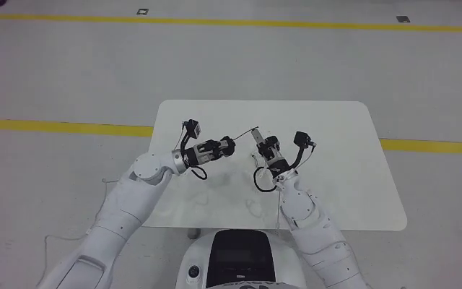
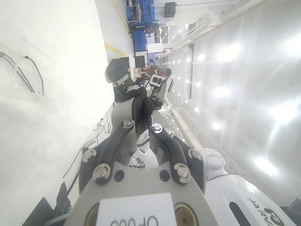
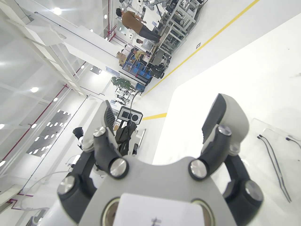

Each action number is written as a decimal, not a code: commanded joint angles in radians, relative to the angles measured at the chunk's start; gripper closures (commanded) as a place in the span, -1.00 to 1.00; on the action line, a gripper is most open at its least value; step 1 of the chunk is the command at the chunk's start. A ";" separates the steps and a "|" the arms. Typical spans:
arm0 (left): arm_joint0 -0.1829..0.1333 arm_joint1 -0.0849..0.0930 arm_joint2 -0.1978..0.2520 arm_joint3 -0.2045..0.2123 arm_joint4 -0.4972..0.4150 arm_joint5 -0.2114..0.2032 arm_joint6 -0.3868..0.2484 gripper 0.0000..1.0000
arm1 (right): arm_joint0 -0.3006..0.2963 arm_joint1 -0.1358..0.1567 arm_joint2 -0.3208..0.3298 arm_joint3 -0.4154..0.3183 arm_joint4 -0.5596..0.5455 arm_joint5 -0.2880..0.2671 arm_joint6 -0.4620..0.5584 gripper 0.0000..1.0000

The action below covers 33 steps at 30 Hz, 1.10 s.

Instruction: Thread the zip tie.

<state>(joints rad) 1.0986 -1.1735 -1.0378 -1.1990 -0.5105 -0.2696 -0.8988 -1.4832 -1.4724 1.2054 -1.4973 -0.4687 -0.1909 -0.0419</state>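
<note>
- The zip tie (image 1: 245, 134), a thin black strip, hangs in the air above the middle of the table (image 1: 346, 144). It lies nearly level and does not touch the tabletop.
- The left gripper (image 1: 225, 145) is above the table, on the side of its middle nearer the robot's left edge. Its fingers are pressed together and pinch one end of the zip tie. In the left wrist view the two grey fingers meet pad to pad, with no gap between them.
- The right gripper (image 1: 258, 143) is also above the middle of the table, at the free end of the zip tie. Its fingers are spread wide. In the right wrist view I see nothing between the two pads.
- I cannot tell whether the free end of the strip touches the right gripper's fingers or only comes close to them.
- A clear sheet (image 3: 290, 165) lies flat on the table.
- Spare zip ties (image 3: 275, 161) lie on that sheet as long, dark, slightly curved strips with small heads. They are well apart from the one held in the air.
- A yellow line (image 1: 72, 128) runs along the grey floor and passes under the table from side to side.
</note>
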 commanded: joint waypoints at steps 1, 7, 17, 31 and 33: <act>0.001 0.001 -0.002 0.000 0.001 -0.001 0.003 1.00 | 0.000 0.000 0.000 0.000 -0.001 0.000 -0.001 -1.00; 0.001 0.000 -0.001 -0.003 0.002 -0.002 0.007 1.00 | 0.000 0.000 0.000 0.000 -0.001 0.000 -0.001 -1.00; -0.011 0.023 -0.027 0.031 -0.050 0.074 -0.224 1.00 | 0.043 0.017 0.071 0.053 0.260 0.000 0.340 -1.00; -0.089 0.036 -0.035 0.219 -0.134 0.053 -0.486 1.00 | 0.095 0.044 0.128 0.094 0.424 -0.052 0.642 -1.00; -0.089 0.036 -0.035 0.219 -0.134 0.053 -0.486 1.00 | 0.095 0.044 0.128 0.094 0.424 -0.052 0.642 -1.00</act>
<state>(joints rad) 1.0087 -1.1376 -1.0726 -0.9789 -0.6442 -0.2168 -1.3860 -1.3884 -1.4282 1.3332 -1.4032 -0.0449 -0.2436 0.6004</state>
